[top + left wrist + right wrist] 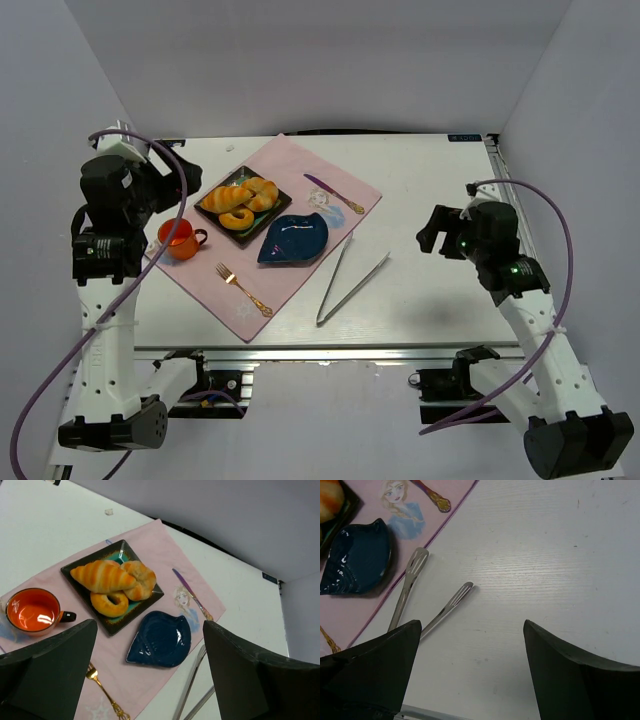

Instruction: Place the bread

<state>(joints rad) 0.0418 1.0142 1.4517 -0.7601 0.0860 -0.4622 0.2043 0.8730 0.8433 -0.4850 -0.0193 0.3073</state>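
The bread (225,198) (102,576), a golden ridged croissant, lies on a black square plate (214,211) (75,570) on the pink placemat, beside a ring-shaped bread (110,604) and a twisted bun (141,578). My left gripper (183,177) (150,624) hovers open and holds nothing, up and to the left of the plate. A dark blue leaf-shaped dish (294,238) (161,639) (355,557) sits just right of the plate with nothing in it. My right gripper (430,232) (472,624) hangs open over bare table at the right, holding nothing.
Metal tongs (350,275) (410,580) lie on the table right of the placemat (300,165). An orange cup (180,238) (32,611), a gold fork (243,288) (102,690) and a purple-handled knife (333,192) (190,592) rest on the mat.
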